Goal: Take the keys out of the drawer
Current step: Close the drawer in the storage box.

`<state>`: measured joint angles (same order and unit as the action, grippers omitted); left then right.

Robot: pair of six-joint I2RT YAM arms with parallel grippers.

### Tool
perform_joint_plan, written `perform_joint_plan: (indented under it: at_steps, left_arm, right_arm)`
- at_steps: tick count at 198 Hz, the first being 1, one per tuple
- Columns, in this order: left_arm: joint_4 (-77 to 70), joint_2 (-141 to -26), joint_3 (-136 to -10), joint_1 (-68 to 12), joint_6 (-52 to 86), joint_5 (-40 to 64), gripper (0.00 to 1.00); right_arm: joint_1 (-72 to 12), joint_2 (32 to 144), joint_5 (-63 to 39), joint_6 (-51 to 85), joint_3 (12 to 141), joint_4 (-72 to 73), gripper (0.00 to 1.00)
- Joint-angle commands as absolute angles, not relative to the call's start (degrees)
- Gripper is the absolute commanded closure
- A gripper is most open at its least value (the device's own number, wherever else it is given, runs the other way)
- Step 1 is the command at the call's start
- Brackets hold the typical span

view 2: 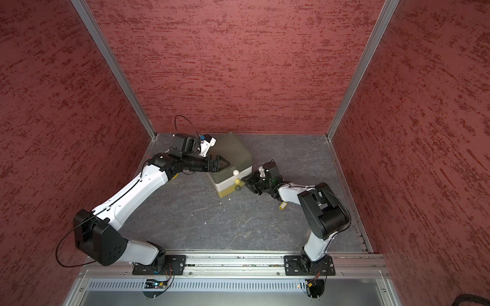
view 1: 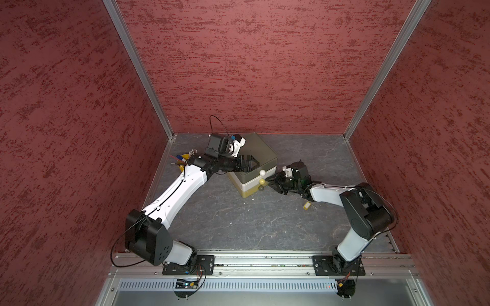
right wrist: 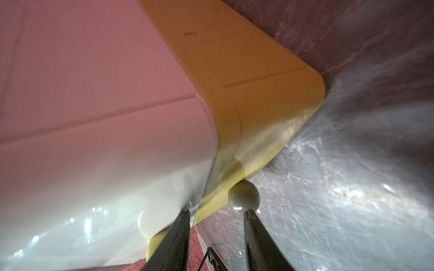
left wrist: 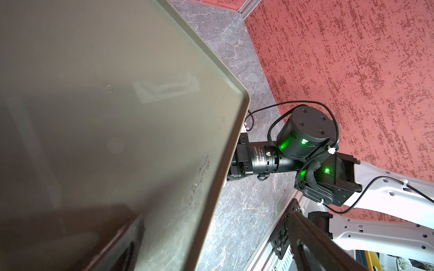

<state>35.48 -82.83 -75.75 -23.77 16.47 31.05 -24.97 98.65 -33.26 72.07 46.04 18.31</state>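
A small chest of three drawers [view 1: 258, 152] [view 2: 233, 151] stands at the back middle, with a green top, a white middle and a yellow bottom layer. All drawer fronts look pushed in. My left gripper [view 1: 251, 164] [left wrist: 212, 225] hovers open above the chest's green lid [left wrist: 105, 117]. My right gripper [view 1: 269, 182] [right wrist: 217, 212] stands open at the drawer fronts, with one fingertip [right wrist: 249, 215] against the bottom drawer's round knob [right wrist: 244, 196] [view 1: 261, 188] and nothing between the jaws. One yellow-tagged key [view 1: 307, 205] [view 2: 283, 205] lies on the table beside my right forearm. Any keys inside the drawers are hidden.
A yellow cup of pens [view 1: 183, 160] stands at the back left behind my left arm. The white knob [view 1: 262, 172] and yellowish knob [view 1: 262, 181] stick out from the upper drawers. Red walls [view 1: 265, 66] enclose the grey table [view 1: 238, 220] on three sides.
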Motion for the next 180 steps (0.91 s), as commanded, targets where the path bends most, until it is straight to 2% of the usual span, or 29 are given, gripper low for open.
perform_joint_plan:
  at_steps: [1, 180]
  left_arm:
    - [38.76, -82.55, -74.09, -23.38, 16.00, 30.70, 0.00]
    - [38.28, -82.19, -73.88, -23.12, 16.28, 30.91, 0.00]
  right_arm:
    - [-24.88, 99.66, -32.13, 72.56, 48.01, 20.57, 0.59]
    - [-24.85, 99.23, -31.73, 72.77, 47.30, 20.61, 0.57]
